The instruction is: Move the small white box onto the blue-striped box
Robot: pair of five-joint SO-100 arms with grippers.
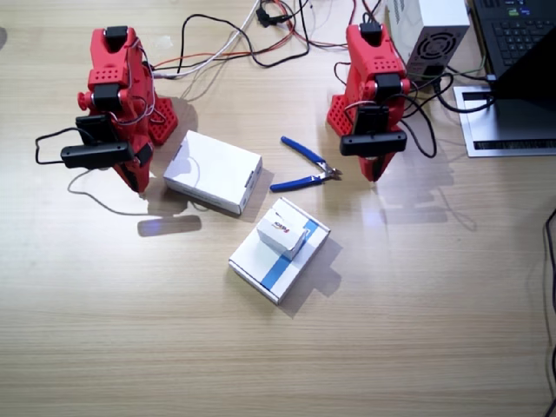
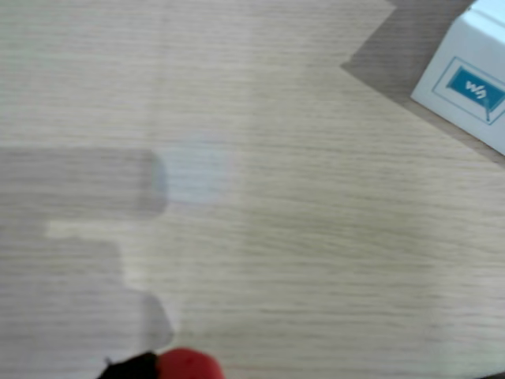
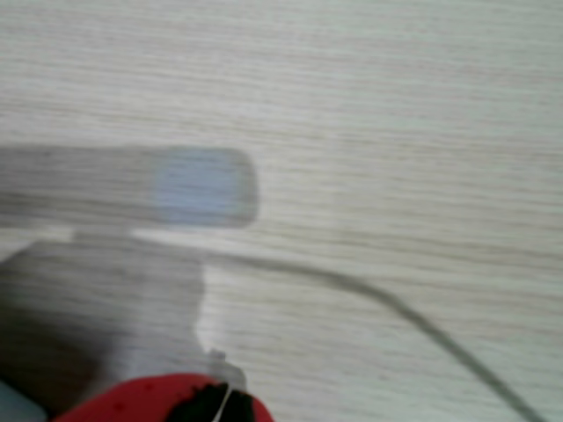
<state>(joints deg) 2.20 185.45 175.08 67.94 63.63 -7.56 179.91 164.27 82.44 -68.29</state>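
The small white box (image 1: 281, 232), with red lettering on top, sits on the blue-striped box (image 1: 261, 265) at the middle of the table, over its far end and partly over the stripe. Both arms are folded back near their bases, away from the boxes. My left gripper (image 1: 374, 171) points down at the table to the upper right of the boxes, jaws together and holding nothing. My right gripper (image 1: 132, 176) hangs beside the plain white box, also shut and holding nothing. A red fingertip (image 2: 186, 365) and another red fingertip (image 3: 163, 397) show in the wrist views.
A plain white flat box (image 1: 213, 170) lies beside the right arm. Blue-handled pliers (image 1: 304, 165) lie between the arms. Cables, a grey power unit (image 1: 432, 35) and a laptop (image 1: 521, 52) crowd the far right. A white box corner with a blue logo (image 2: 473, 83) shows in a wrist view.
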